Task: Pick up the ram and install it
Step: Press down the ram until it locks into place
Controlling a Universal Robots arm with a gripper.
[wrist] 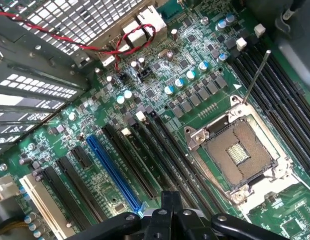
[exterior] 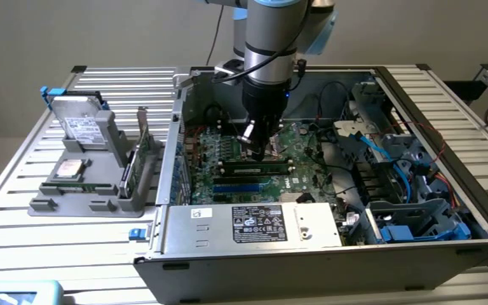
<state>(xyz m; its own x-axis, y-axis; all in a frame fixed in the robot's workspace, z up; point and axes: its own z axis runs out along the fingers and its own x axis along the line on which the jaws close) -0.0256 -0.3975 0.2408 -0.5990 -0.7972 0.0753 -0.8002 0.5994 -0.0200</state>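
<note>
Exterior view: ram (exterior: 257, 169) seated in motherboard (exterior: 227, 159) (wrist view: open CPU socket (wrist: 238, 150)); claw (exterior: 255, 141) state unclear.

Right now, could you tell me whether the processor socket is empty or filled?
Empty: the processor socket shows its bare contact grid inside the metal frame, and no chip sits in it.

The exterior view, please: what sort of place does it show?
Probably a robot test bench for PC assembly: an open computer case lies on a slatted aluminium table, a grey parts holder stands beside it, and the gripper hangs over the motherboard.
</note>
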